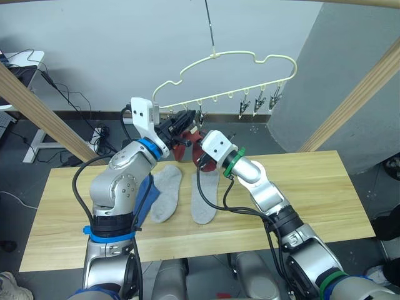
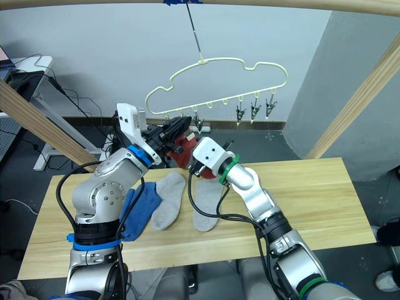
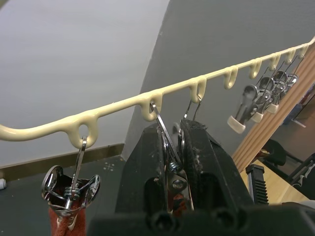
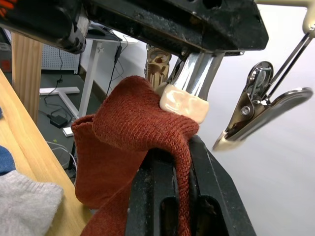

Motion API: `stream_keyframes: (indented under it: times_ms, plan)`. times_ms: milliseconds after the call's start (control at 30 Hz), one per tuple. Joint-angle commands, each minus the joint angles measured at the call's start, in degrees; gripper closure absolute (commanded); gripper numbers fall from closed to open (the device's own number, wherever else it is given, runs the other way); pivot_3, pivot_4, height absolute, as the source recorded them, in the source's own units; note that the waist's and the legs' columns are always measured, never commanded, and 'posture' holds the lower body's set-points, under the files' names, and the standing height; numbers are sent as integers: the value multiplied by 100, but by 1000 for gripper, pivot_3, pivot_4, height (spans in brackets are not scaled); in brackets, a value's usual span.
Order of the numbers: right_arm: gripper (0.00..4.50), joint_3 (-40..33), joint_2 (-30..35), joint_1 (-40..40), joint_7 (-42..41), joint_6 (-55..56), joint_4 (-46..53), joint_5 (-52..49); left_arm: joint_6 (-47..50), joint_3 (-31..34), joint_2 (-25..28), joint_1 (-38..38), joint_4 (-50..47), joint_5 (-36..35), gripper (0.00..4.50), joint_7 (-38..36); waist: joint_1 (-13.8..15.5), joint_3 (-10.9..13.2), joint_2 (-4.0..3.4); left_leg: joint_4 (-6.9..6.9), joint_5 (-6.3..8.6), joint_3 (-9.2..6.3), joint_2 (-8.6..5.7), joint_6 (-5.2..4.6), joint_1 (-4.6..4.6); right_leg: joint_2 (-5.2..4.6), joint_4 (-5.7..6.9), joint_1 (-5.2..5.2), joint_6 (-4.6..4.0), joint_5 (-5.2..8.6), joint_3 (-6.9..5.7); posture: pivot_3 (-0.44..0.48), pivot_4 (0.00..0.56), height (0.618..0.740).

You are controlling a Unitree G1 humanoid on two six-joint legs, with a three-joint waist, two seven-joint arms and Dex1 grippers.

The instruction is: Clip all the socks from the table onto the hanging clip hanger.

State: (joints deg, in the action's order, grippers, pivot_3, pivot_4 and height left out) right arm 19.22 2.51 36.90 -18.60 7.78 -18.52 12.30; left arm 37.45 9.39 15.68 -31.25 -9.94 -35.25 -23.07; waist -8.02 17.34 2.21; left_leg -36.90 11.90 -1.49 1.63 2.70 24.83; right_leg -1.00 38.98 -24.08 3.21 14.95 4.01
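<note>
two grey socks (image 1: pixel 167 194) lay side by side on the desk (image 1: pixel 312 194), long axes running away from the robot, with a blue sock (image 2: pixel 140 209) just beside them on the robot's left, partly under the left arm. above them, both arms met at the left end of the clip hanger (image 1: pixel 250 62), which hung over the desk's far edge. the left gripper (image 3: pixel 173 162) was clenched on the handles of a metal clip (image 3: pixel 172 169) on the hanger's bottom bar, apparently squeezing it open. the right gripper (image 4: pixel 170 172) grasped a red sock (image 4: pixel 133 142), its bunched top pushed up from below against the clip's pale tip (image 4: pixel 183 105). the sock's edge touched the tip, but whether it sat between the clip's halves could not be told. another clip toward the hanger's left end already gripped red fabric (image 3: pixel 66 219). three clips (image 1: pixel 259 103) at the right end hung bare, well apart from both grippers. by the look of it, the next move turned on the sock going slightly higher into the clip before the left gripper let go.
</note>
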Motion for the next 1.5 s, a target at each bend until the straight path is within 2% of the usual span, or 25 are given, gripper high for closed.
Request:
stream_keyframes:
  times_ms: [33,300,700,967,1100,1133,1267,1400,1500]
  plan:
    - [4500,-58,-101,160,55,163,84,-45,60,53,-52,-13,-304,-201,3557,48,0,0,0,0,0,0,0,0,0,0,0,0,0,0,0,-202,256,740]
    - [4500,-71,-161,198,32,156,22,-65,263,85,90,132,-430,-359,1389,-45,-1,-2,0,-2,0,-1,1,0,0,0,2,0,-1,-1,0,-201,254,740]
    - [4500,-32,-180,248,-169,49,-99,-113,687,426,776,817,-1058,-863,1389,-189,3,-5,2,-2,-1,-4,3,2,-1,0,5,0,-4,-3,-4,-172,247,740]
    - [4500,-30,-230,219,-330,-6,-62,-172,794,422,942,972,-1185,-986,1389,-191,13,-8,8,-4,-2,-5,3,3,-1,-4,5,1,-4,-3,-5,-160,243,740]
    - [3451,-18,-217,161,-467,-111,23,-238,736,396,959,1008,-1199,-911,1353,-158,11,-8,8,-3,-2,-5,3,3,-1,-3,6,1,-5,-4,-6,-162,240,740]
    - [3010,25,-157,126,-586,-207,76,-228,683,379,956,1012,-1191,-840,1353,-135,11,-9,8,-3,-2,-5,3,3,-1,-3,6,1,-5,-4,-6,-162,239,740]
    - [1770,74,139,-43,-981,-517,427,-237,487,305,935,1019,-1201,-648,1353,-142,21,-11,11,-4,-2,-6,2,3,-1,-4,6,1,-5,-4,-6,-164,239,740]
    - [1770,-1,854,-526,-1841,-1175,1528,-565,-2,87,821,1063,-1296,-182,1353,-58,58,-12,12,-3,-2,-4,2,3,-1,-8,4,2,-5,-4,-6,-165,237,740]
    - [1770,-155,1314,-866,-2186,-1556,2299,-837,-416,-111,719,1104,-1366,174,1353,-31,104,-13,13,-4,-2,-4,1,3,-1,-8,4,2,-5,-4,-6,-166,237,740]
